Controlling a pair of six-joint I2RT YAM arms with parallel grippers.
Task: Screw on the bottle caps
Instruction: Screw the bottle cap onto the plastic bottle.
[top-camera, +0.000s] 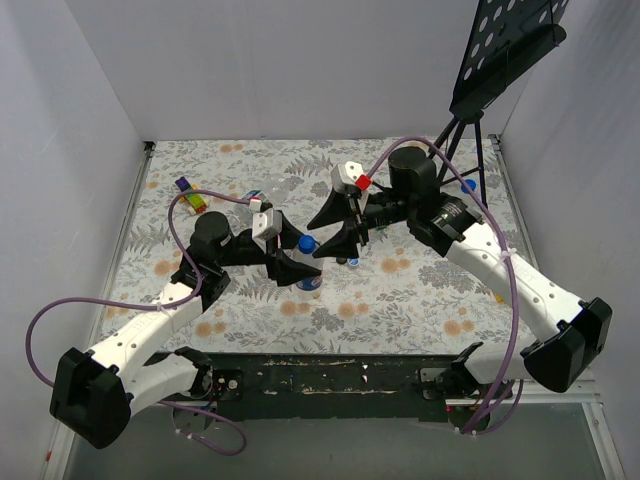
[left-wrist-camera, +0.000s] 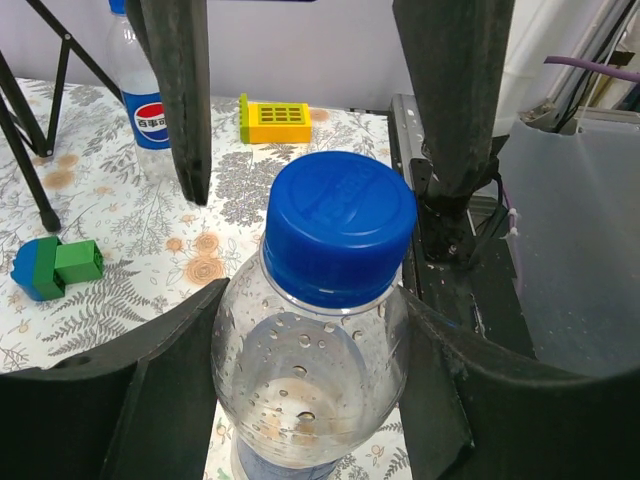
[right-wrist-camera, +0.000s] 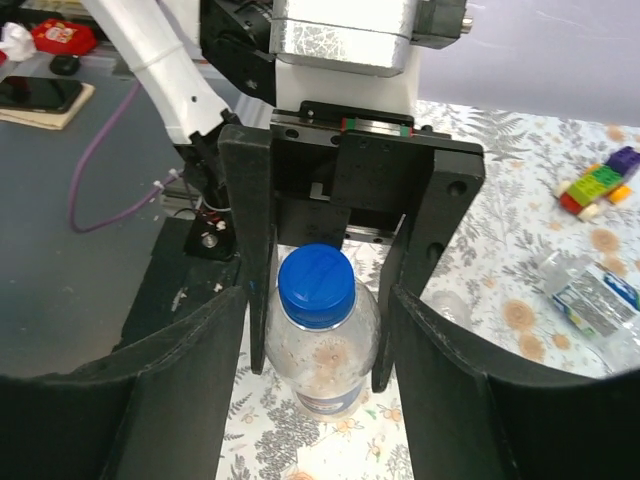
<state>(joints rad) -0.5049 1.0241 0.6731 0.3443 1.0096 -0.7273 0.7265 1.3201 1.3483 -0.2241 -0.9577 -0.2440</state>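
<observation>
- The bottle (left-wrist-camera: 310, 390) is held upright above the middle of the table (top-camera: 420, 290), with a blue cap (left-wrist-camera: 340, 225) sitting on its neck. We cannot tell whether the cap is screwed fully home.
- The left gripper (top-camera: 297, 268) pinches the bottle just under the shoulder, one finger against each side of the clear wall.
- The right gripper (top-camera: 338, 235) is spread, its fingers either side of the cap and clear of it.
- We judge the bottle light: it looks almost empty, with only droplets inside.
- Its thin wall should be soft and dent under a hard squeeze, so the shoulder, the stiffer part, seems the right place to brace it.
- The cap looks small, stiff and fairly smooth, so it may slip. We would grip it across its side wall, square to the neck, and turn gently.
</observation>
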